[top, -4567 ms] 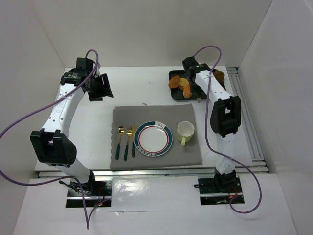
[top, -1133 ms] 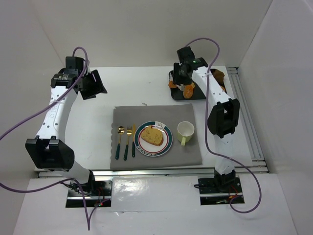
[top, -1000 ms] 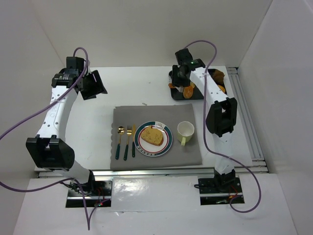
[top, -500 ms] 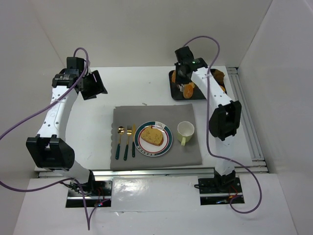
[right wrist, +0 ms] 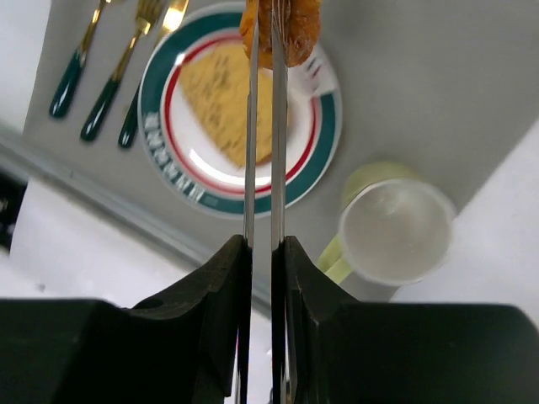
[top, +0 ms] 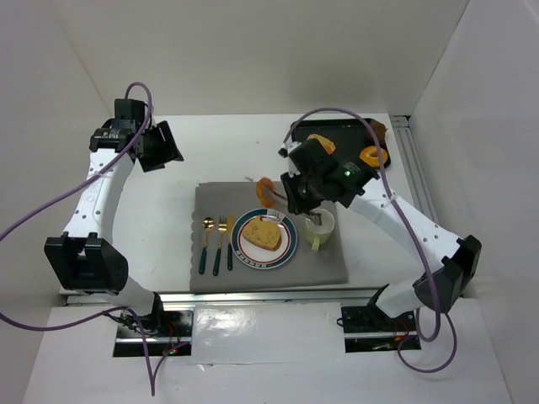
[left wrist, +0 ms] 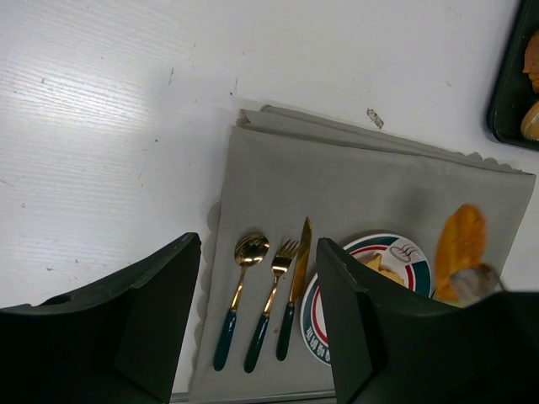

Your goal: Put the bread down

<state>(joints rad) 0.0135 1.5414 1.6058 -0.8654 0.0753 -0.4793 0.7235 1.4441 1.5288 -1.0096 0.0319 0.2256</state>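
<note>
**A:** From overhead, where is the bread?

**B:** The right gripper (top: 272,196) is clamped on metal tongs holding an orange-brown bread piece (top: 264,192), held over the grey placemat (top: 219,198) just past the far rim of the plate (top: 286,255). A pale bread slice (top: 268,232) lies flat on that plate.

**A:** And around it?

**B:** The cup (top: 320,224) stands just right of the plate, under the right arm. The spoon (top: 206,244), fork (top: 220,244) and knife (top: 229,244) lie side by side on the plate's left. A black tray (top: 337,128) at the far right holds more pastries (top: 371,156). The left gripper (top: 166,145) hangs well off the mat at the far left, over bare table, holding nothing.

**A:** What does the left wrist camera add?

**B:** It shows the left gripper's dark fingers (left wrist: 143,328) standing wide apart with nothing between them, which the overhead view only hints at. It also shows the mat's folded far edge and the bread piece from its side. The tongs' tip is a blur just below the piece. The cup is outside this view.

**A:** And the right wrist camera?

**B:** It shows the grip itself: the two thin arms of the tongs are pressed almost together, with the bread piece pinched at their tips. Below them are the plate with its slice and the cup, seen straight down its mouth. In this view the piece overlaps the plate's rim, while overhead it sits just beyond it. I cannot tell how high it hangs.
</note>
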